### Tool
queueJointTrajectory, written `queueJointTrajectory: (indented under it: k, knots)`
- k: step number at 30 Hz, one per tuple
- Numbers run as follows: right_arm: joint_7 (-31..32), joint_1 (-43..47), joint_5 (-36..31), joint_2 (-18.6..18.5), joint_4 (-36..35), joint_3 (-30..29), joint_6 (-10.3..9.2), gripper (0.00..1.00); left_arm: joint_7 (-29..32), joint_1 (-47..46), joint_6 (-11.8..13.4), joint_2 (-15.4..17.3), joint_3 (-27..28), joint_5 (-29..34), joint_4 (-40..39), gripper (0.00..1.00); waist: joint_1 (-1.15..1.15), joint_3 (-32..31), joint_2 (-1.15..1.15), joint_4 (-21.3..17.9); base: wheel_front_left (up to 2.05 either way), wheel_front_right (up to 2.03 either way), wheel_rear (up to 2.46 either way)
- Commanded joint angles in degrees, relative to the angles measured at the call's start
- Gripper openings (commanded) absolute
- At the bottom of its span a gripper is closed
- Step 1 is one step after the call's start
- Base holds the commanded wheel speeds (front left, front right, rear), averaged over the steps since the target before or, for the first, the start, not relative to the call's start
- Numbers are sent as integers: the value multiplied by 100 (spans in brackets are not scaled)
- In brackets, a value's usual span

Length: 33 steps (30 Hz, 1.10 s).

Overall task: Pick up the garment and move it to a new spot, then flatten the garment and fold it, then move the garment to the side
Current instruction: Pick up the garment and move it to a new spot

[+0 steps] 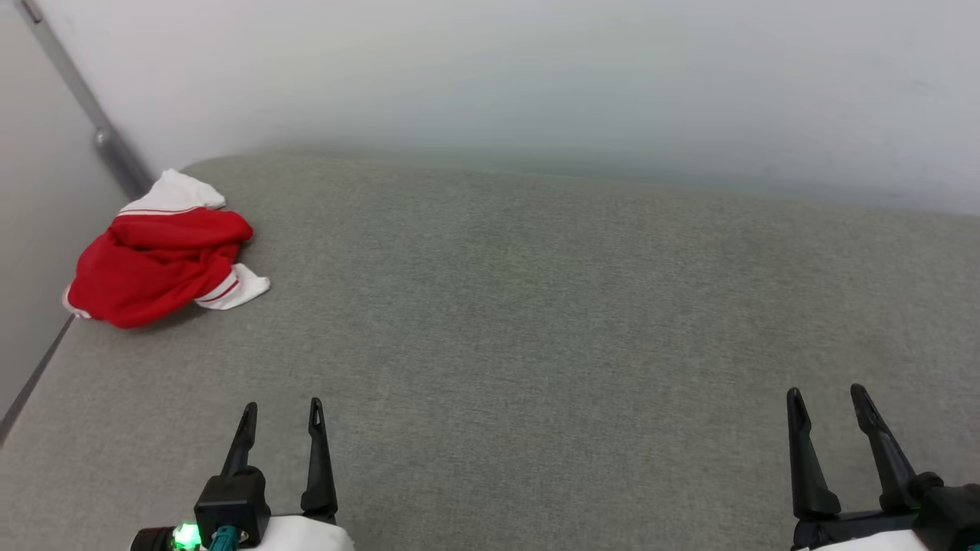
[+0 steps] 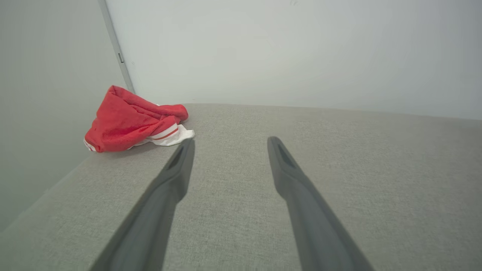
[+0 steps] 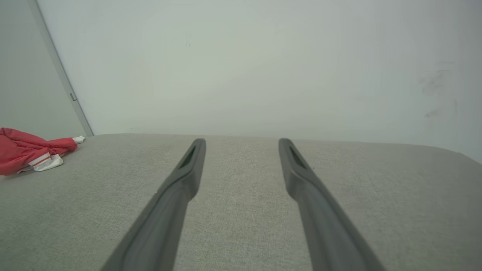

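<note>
The garment (image 1: 157,264) lies crumpled in a red heap with white sleeves and striped trim at the far left corner of the grey surface; its lettering is hidden. The left wrist view has the garment (image 2: 130,120) ahead and to the left, and in the right wrist view the garment (image 3: 28,152) is at the left edge. My left gripper (image 1: 282,417) is open near the front edge, well short of the heap, holding nothing. My right gripper (image 1: 827,402) is open at the front right, far from it.
The grey fabric surface (image 1: 536,321) stretches wide between the grippers and the back wall (image 1: 536,76). A grey pole (image 1: 92,122) runs along the left wall corner just behind the garment. The surface's left edge (image 1: 34,379) drops off beside the heap.
</note>
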Motion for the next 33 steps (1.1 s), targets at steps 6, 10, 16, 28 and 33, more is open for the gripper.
queueJointTrajectory:
  k: [6,10,16,28,33]
  knots:
    - [-12,102,-102,-7,-18,59,-1,100,-16,106,38,-7,147,-49,-8,100,0,-50,0,852,0,0,0]
    - [-12,132,-137,-6,-26,93,-2,100,-16,129,26,-6,203,-66,-8,100,0,-74,0,1175,0,0,0]
    - [-12,104,-91,-7,-30,114,-2,100,-16,203,54,-6,258,-123,-43,100,0,-86,0,1542,0,0,0]
    - [-12,73,-112,-7,-27,166,-2,100,-16,109,-23,-6,380,-106,-6,100,0,-50,0,1700,0,0,0]
    - [-12,-29,-221,-7,-75,197,-2,100,-16,-244,-211,29,630,-122,74,100,0,113,0,1554,0,0,0]
